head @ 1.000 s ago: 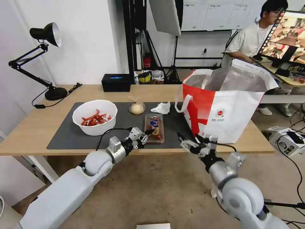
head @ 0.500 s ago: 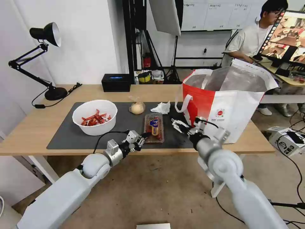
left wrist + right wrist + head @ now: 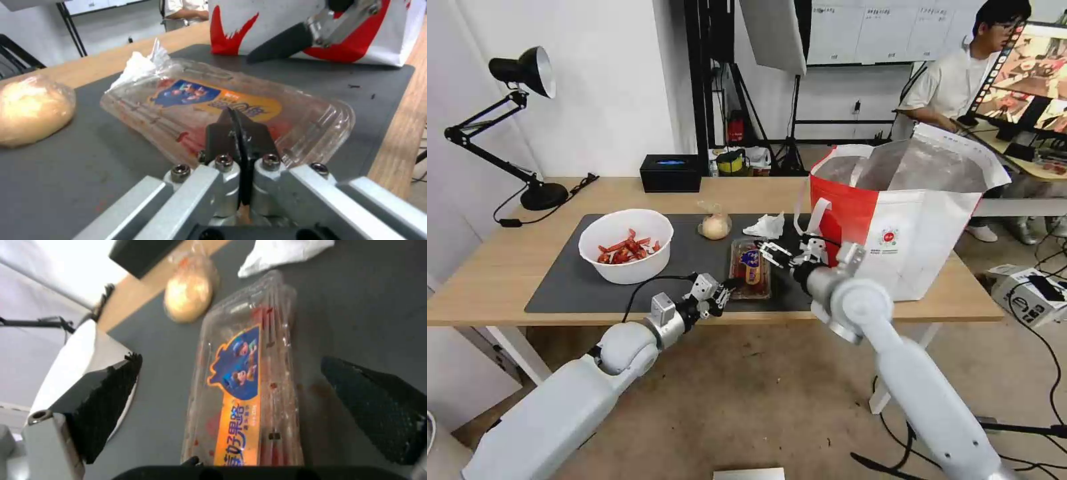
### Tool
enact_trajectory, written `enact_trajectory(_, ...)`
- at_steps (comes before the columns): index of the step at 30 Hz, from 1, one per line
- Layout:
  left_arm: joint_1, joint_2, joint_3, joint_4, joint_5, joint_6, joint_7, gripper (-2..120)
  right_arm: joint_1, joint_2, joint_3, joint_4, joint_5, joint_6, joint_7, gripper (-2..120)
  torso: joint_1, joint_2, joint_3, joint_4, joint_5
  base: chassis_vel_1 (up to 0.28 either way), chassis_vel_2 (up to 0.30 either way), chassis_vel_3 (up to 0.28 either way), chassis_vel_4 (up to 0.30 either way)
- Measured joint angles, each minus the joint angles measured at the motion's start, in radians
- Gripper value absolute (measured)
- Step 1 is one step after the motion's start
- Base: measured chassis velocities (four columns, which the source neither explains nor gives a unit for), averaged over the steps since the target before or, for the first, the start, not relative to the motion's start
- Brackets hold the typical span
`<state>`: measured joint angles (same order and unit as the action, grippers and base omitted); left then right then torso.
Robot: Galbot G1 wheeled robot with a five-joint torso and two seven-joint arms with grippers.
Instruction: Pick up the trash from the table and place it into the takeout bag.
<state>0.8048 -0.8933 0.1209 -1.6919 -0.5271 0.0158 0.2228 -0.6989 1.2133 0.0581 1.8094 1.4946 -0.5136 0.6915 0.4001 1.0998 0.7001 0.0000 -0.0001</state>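
A clear plastic tray (image 3: 750, 268) with a blue-and-orange label lies on the dark mat (image 3: 574, 280) of the table (image 3: 500, 267). My right gripper (image 3: 770, 252) hovers open just above it, and in the right wrist view its fingers (image 3: 106, 406) straddle the tray (image 3: 249, 380). My left gripper (image 3: 734, 283) is shut with nothing in it, its tips (image 3: 238, 128) at the tray's near edge (image 3: 213, 96). The white bowl (image 3: 626, 245) with red chili scraps stands at left. Behind the tray lie the baggie (image 3: 715, 225) and napkin (image 3: 765, 227). The takeout bag (image 3: 907, 220) stands open at right.
A black box (image 3: 671, 173) sits at the table's back edge and a black desk lamp (image 3: 527, 73) at the far left corner. The bag's white strap (image 3: 810, 217) hangs close to my right gripper. A person sits at a desk behind the bag.
My right gripper has swung from in front of the bag left and slightly down to above the tray. My left gripper has drawn back slightly and stays shut.
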Motion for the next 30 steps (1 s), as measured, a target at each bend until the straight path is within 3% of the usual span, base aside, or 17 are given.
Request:
enact_trajectory(11,-0.005,0.0,0.002,0.0,-0.009,-0.001,-0.002,0,0.08,0.014,-0.013,-0.09,0.123,-0.111,0.065,100,0.0,0.0,0.0,0.0,0.0001,0.0,0.0,0.0,0.0)
enact_trajectory(30,-0.004,-0.002,0.007,0.003,-0.012,-0.013,-0.003,0,0.147,0.032,-0.07,-0.174,0.164,-0.166,0.095,100,0.0,0.0,0.0,0.0,0.0001,0.0,0.0,0.0,0.0)
